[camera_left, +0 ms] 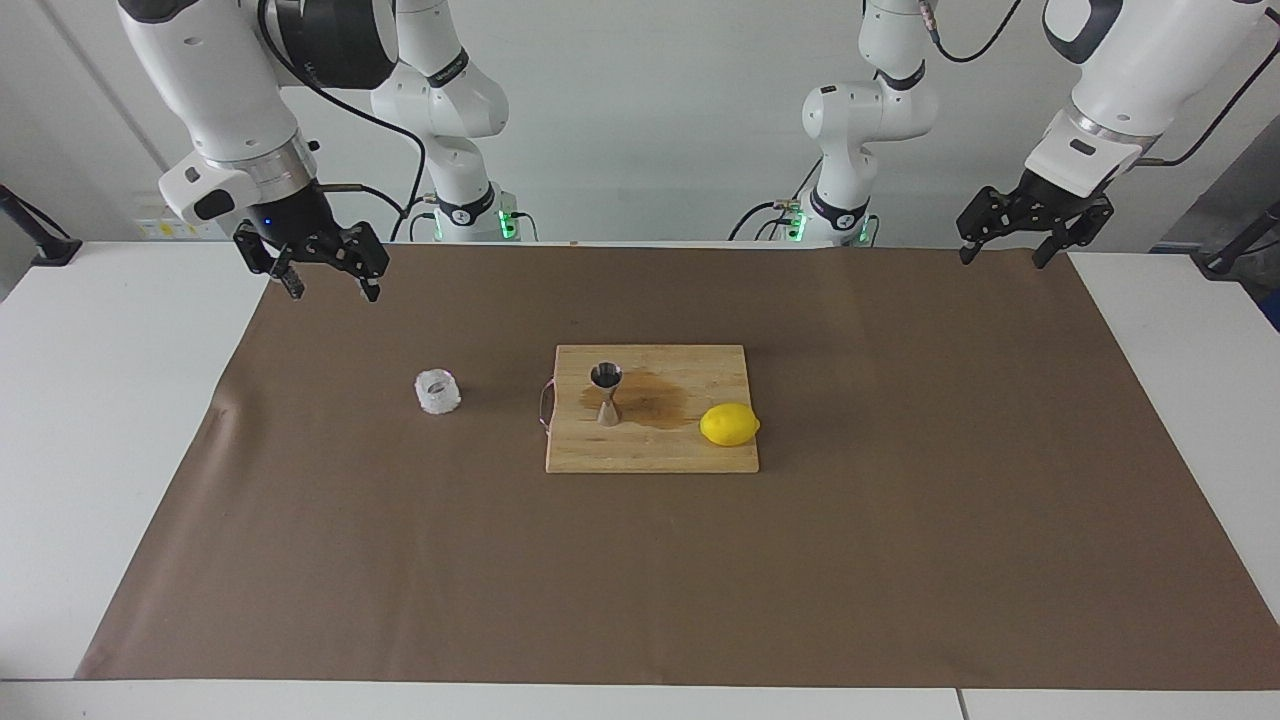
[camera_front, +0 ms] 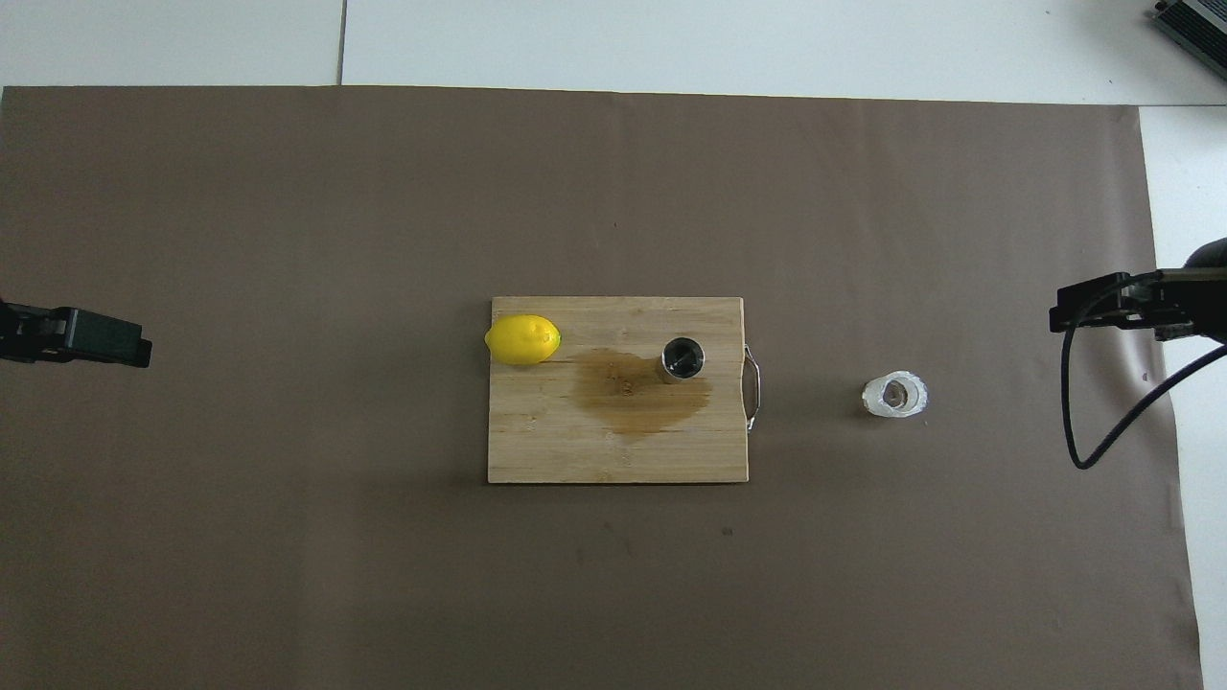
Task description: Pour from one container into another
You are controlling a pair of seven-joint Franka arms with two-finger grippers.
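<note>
The cup (camera_left: 437, 391) stands upright on the brown mat (camera_left: 900, 560), beside the board (camera_left: 650, 455) and toward the right arm's end of the table; nothing touches it. The jigger (camera_left: 606, 393) stands upright on the board, close to the edge that has the metal handle (camera_left: 545, 405), which is the edge that faces the cup. A brown wet stain (camera_left: 650, 400) spreads on the wood from the foot of the jigger toward the lemon (camera_left: 729, 424), which lies on the board at the end toward the left arm. In the overhead view the jigger (camera_front: 682, 358) shows its round open mouth, the cup (camera_front: 894, 395) shows as a whitish ring, and the stain (camera_front: 637, 398) reaches from the jigger to near the lemon (camera_front: 522, 339). The right gripper (camera_left: 325, 283) hangs in the air over the middle of the mat's edge at the right arm's end, well apart from the cup; its fingers are spread wide and it holds nothing. The left gripper (camera_left: 1008, 248) hangs over the middle of the mat's edge at the left arm's end, well apart from the board; its fingers are also spread wide and it is empty. In the overhead view only the tip of each one shows, the right gripper (camera_front: 1102, 309) and the left gripper (camera_front: 96, 335), at the two ends of the mat.
</note>
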